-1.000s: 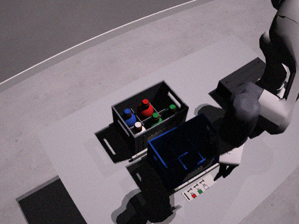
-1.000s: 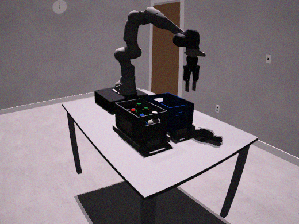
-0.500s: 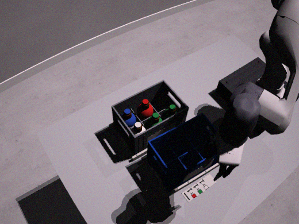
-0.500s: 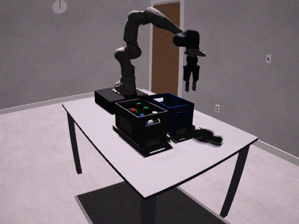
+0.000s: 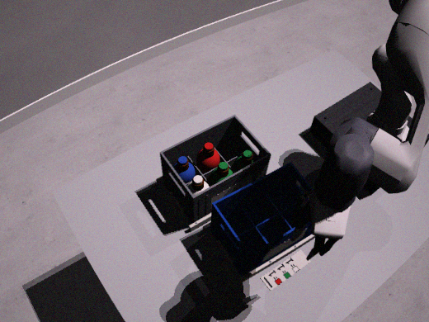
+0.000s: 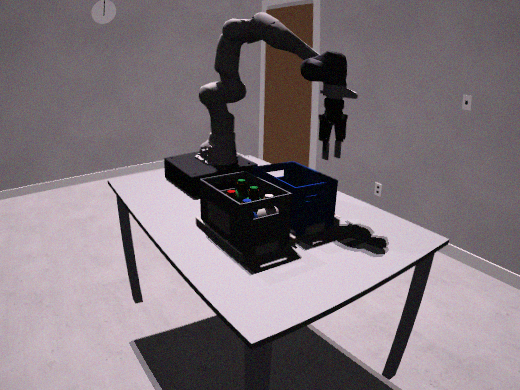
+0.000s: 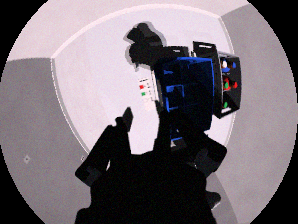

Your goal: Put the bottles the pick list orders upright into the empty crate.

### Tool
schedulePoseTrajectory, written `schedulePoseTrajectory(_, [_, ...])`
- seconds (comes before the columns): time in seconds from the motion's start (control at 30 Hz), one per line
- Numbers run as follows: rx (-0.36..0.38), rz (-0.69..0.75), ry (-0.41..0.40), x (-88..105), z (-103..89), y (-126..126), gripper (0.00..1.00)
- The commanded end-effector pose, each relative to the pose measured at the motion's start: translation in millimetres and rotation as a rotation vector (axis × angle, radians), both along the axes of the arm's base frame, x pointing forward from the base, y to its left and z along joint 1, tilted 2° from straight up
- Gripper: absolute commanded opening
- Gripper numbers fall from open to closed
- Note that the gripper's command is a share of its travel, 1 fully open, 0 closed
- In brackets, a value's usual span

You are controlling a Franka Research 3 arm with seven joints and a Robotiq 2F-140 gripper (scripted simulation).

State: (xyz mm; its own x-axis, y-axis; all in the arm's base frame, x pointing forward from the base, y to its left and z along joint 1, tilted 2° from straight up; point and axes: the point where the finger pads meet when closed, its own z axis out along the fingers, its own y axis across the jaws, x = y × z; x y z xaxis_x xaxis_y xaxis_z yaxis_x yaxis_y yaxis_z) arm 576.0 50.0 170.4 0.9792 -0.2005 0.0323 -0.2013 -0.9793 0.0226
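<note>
My gripper (image 5: 316,254) (image 6: 332,156) (image 7: 143,108) hangs above the list side of the blue crate, fingers apart and nothing between them. The blue crate (image 5: 225,221) (image 6: 312,210) (image 7: 212,80) stands level; no bottle shows in it. The dark crate (image 5: 231,190) (image 6: 225,215) beside it holds a blue bottle (image 5: 186,172), a red bottle (image 5: 208,158), a white bottle (image 5: 198,180) and two green bottles (image 5: 223,166) (image 5: 247,154), all upright. The pick list (image 5: 302,258) shows red, green and white squares from the black bar on; each number looks like 1, but is small.
The arm's dark base block (image 5: 346,107) (image 6: 190,172) is at the table's far end, near both crates. The two crates stand close together, with raised walls and inner dividers. The arm's shadow falls on the table beside the blue crate.
</note>
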Motion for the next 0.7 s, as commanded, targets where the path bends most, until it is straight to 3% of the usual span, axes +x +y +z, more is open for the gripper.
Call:
schedulePoseTrajectory(0.0, [0.0,0.004,-0.005,2.1,0.7,-0.1,0.38])
schedulePoseTrajectory(0.67, [0.001,-0.029,-0.005,1.3,2.1,-4.9,0.38])
